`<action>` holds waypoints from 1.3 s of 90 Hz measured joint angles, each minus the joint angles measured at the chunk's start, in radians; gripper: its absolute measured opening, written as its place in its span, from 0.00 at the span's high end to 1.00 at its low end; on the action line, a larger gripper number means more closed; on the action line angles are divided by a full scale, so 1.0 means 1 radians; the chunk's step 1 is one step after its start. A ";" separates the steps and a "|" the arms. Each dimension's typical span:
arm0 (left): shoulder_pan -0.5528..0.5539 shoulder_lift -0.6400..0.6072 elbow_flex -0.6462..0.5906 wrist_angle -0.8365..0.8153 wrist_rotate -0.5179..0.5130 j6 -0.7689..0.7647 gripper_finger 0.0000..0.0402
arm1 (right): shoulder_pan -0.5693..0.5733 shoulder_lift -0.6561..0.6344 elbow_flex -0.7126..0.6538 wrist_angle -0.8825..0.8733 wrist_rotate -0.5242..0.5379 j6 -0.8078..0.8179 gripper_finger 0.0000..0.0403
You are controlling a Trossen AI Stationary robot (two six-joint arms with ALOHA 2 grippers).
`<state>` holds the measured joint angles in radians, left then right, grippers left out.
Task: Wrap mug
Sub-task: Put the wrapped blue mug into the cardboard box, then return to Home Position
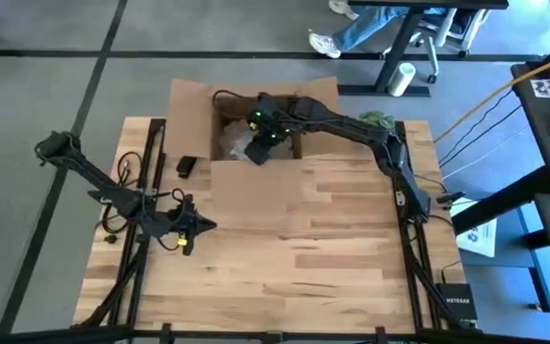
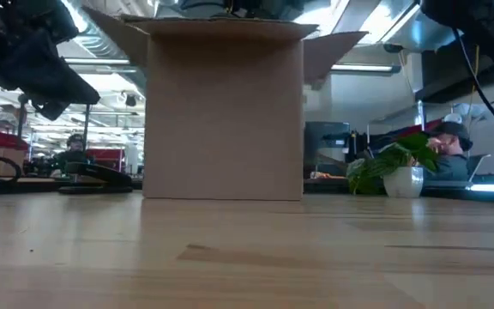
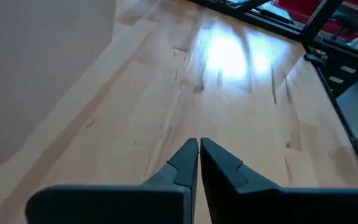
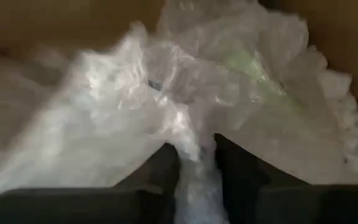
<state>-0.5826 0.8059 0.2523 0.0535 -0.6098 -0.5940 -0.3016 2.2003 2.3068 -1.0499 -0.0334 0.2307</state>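
Two arms, one at work: the right gripper [image 1: 256, 145] reaches into the open cardboard box [image 1: 191, 122], and only its wrist camera shows the fingers [image 4: 161, 168] pinching clear bubble wrap [image 4: 166, 93] between them. No mug is visible. Well away, the left gripper [image 3: 199, 148] hovers closed above bare table [image 3: 241, 112].

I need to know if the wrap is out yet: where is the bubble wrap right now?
The bubble wrap is inside the cardboard box at the table's far edge, pinched by the right gripper reaching in.
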 joint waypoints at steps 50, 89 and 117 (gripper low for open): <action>0.002 0.001 0.000 -0.015 0.005 -0.008 1.00 | -0.002 0.000 0.047 0.023 0.090 -0.005 0.59; 0.002 0.001 0.000 -0.010 0.005 -0.014 1.00 | 0.029 -0.144 0.048 0.053 0.226 -0.019 0.87; -0.002 -0.014 0.000 0.028 0.042 0.054 1.00 | 0.190 -0.260 0.049 0.035 0.229 -0.091 0.99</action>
<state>-0.5843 0.7915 0.2523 0.0815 -0.5682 -0.5399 -0.1117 1.9406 2.3558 -1.0151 0.1959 0.1399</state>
